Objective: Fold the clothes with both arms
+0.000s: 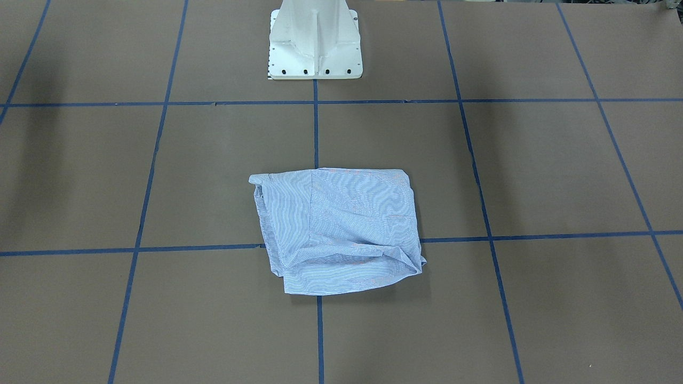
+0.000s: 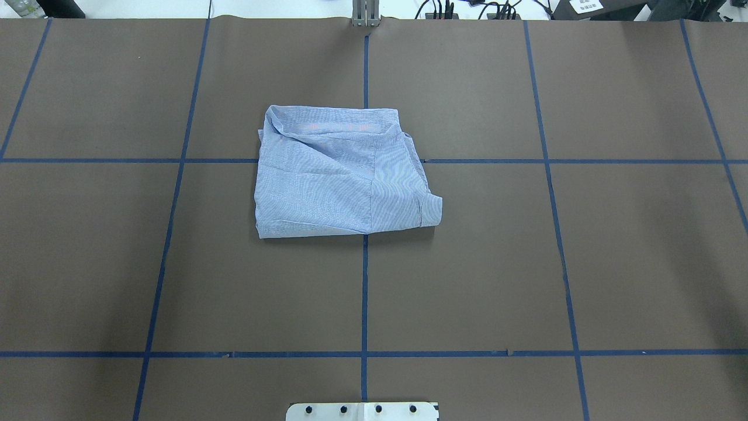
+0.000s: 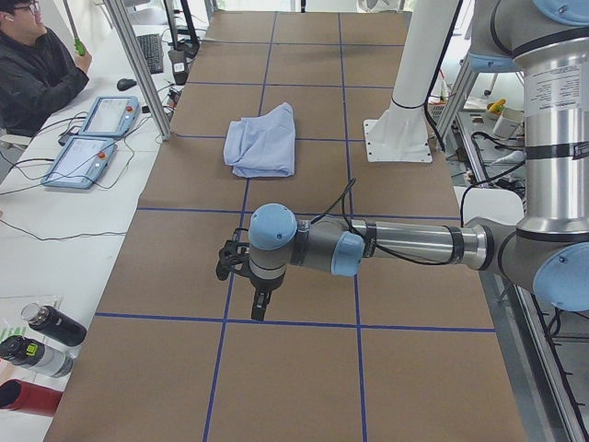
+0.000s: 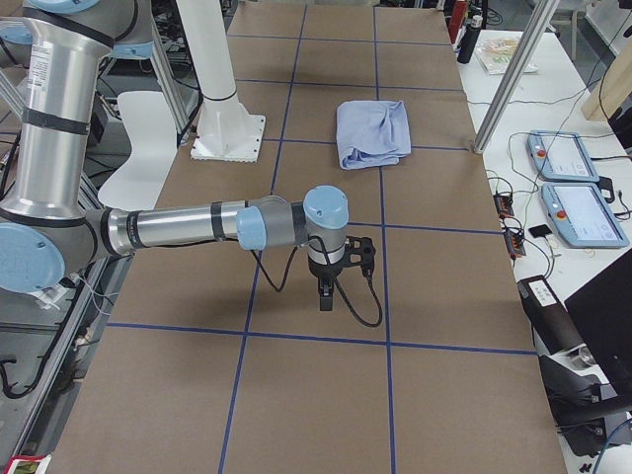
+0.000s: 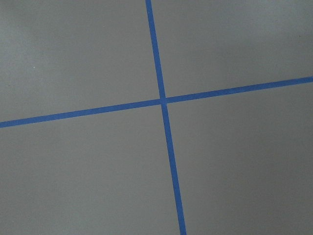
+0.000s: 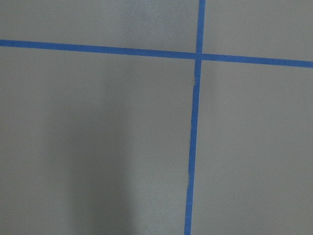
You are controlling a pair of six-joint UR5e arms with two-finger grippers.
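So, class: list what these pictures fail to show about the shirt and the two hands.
Shirt: collar, buttons and pocket, hidden by its folds in every view.
Left hand: open or shut, too small, left side view only.
Right hand: the same, right side view only.

You have open surface [image 2: 526, 263] on every side of the shirt [image 2: 345, 172]; only the white pedestal [image 1: 315, 42] stands behind it, well apart.

Left arm: grey metal left arm with light blue joint caps [image 3: 405, 244]; forearm level; wrist turned down
Left gripper: black two-finger left gripper [image 3: 259, 313]; points down; finger spacing unclear
Right arm: matching grey metal right arm [image 4: 178, 227]; forearm level; wrist turned down
Right gripper: black two-finger right gripper [image 4: 325, 302]; points down; finger spacing unclear
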